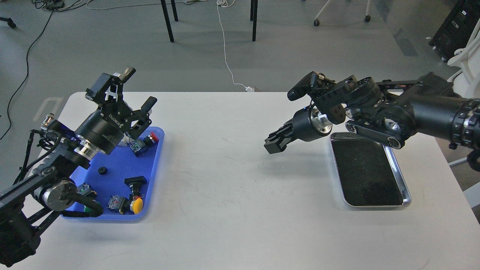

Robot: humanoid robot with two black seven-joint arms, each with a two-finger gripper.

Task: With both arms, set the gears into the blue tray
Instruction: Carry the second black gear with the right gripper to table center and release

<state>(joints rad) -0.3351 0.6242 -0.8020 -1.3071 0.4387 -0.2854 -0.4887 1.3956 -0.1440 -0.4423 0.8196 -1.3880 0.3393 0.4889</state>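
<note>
Risk is growing: my wide-open, empty left end effector (138, 88) is hovering where it could be knocking coloured-cap push-button switches (143, 143) about the shallow bright-blue plastic tray (157, 157), while my right end effector is nearly shut.

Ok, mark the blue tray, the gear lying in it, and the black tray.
blue tray (156, 157): head view, on its right rim.
gear (102, 170): head view, on the small black disc's middle.
black tray (401, 176): head view, on its silver right rim.

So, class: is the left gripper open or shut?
Open: the left gripper's two fingers stand well apart above the blue tray, holding nothing.
</note>
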